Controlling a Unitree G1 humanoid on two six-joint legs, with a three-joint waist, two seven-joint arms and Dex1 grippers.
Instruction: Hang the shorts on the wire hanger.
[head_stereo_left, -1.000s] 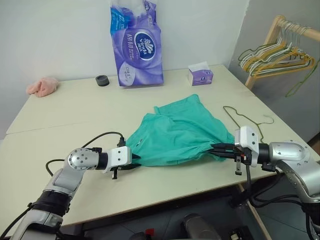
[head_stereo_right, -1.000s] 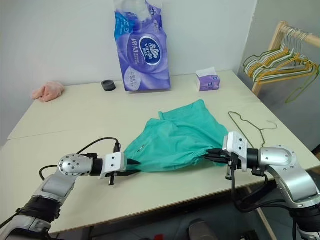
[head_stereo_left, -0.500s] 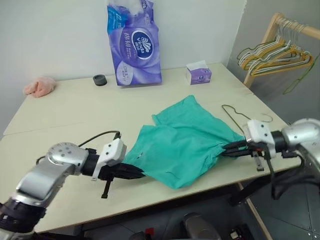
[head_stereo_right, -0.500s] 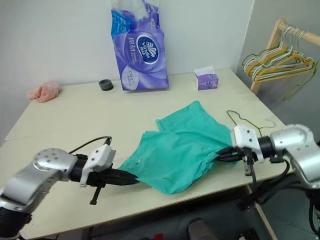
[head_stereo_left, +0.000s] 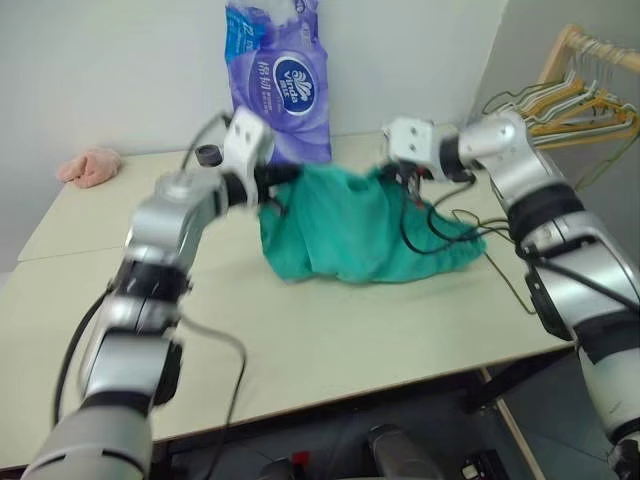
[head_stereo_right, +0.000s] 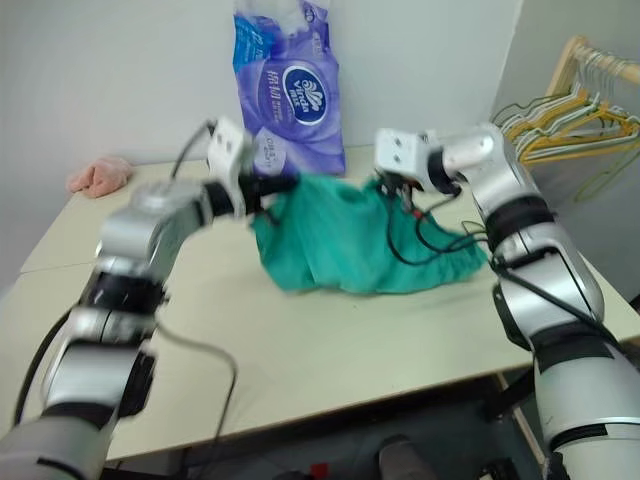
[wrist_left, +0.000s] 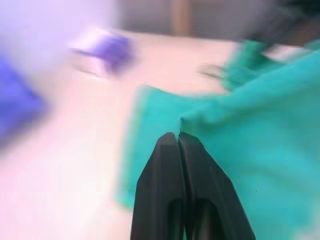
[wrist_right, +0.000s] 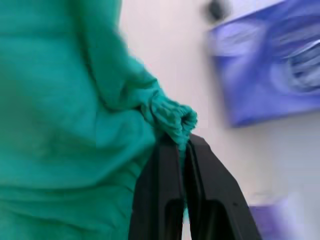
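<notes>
teal shorts (head_stereo_left: 360, 225) hang between left end effector (head_stereo_left: 285, 175) and right end effector (head_stereo_left: 405, 172), both clamped on the fabric, hem touching counter (head_stereo_left: 300, 320) near its far edge; keep tension even.

Both arms raised forward, left gripper (wrist_left: 178, 137) clamped, right gripper (wrist_right: 183, 145) clamped

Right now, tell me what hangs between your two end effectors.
The shorts span the gap, pinched at one end by the left end effector and at the other by the right end effector, sagging onto the table. Both eye views show this.
</notes>
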